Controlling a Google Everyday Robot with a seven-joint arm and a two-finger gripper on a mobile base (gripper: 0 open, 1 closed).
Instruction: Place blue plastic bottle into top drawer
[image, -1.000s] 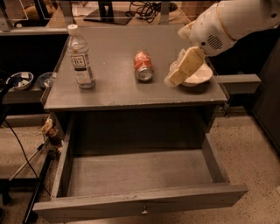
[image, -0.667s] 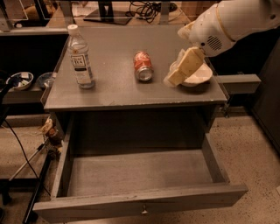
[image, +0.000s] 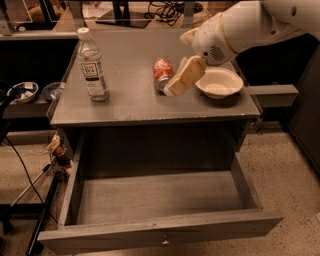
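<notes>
The blue plastic bottle (image: 93, 67), clear with a white cap and white label, stands upright at the left of the grey cabinet top (image: 130, 102). The top drawer (image: 160, 231) is pulled fully open below, with nothing in it and a small metal knob at its front centre. My gripper (image: 182, 77) hangs from the white arm over the right-middle of the cabinet top. It is right beside a red soda can (image: 161, 70), far to the right of the bottle, and holds nothing that I can see.
A white bowl (image: 219, 83) sits on the cabinet top just right of the gripper. Small bowls (image: 24, 91) rest on a low shelf to the left. Cables and a stand (image: 35, 200) lie on the floor at the left of the drawer.
The gripper has moved left, from over the white bowl to beside the red can. The bowl is now uncovered. Bottle, can and drawer have not moved.
</notes>
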